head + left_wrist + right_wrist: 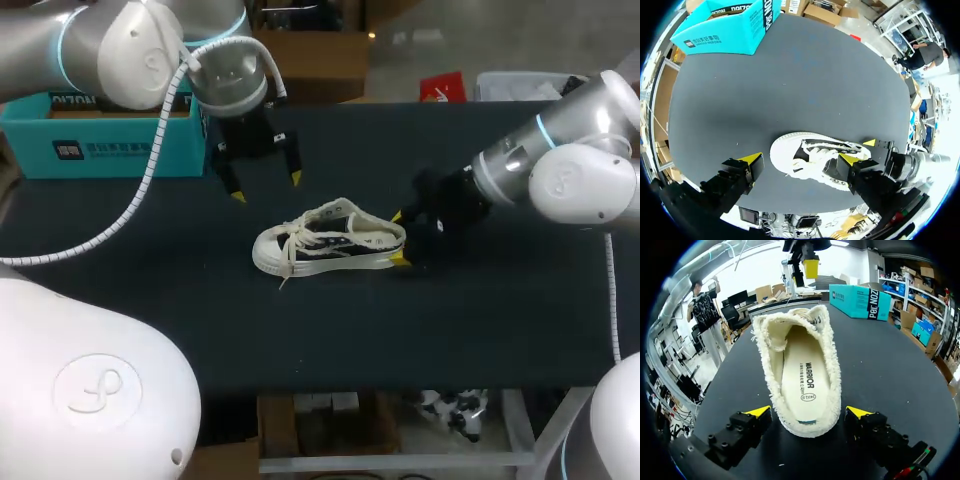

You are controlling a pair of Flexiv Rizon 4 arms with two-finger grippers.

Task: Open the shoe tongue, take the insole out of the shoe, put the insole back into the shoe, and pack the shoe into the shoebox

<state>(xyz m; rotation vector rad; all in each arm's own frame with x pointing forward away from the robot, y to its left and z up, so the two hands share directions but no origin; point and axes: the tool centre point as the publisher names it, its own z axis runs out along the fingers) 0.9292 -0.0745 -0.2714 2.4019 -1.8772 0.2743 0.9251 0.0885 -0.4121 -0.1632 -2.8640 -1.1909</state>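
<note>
White canvas sneaker [330, 240] lies midway on the bench [480, 330], insole [805, 375] inside — tongue-opening is in neither hand. Around the heel [805, 427] the right gripper [399, 238] stands spread, not touching; the left gripper [267, 187] hangs released beyond the laces [300, 240] and should drop onto the tongue [335, 225]. Teal shoebox [100, 145] sits at the far left corner, well apart — every edge distant.

Besides the task's things, you see the surface [450, 320]: a dark, matte top lying flat beneath the left gripper [266, 187] and the right gripper [399, 237], spreading ahead of and beside both.
</note>
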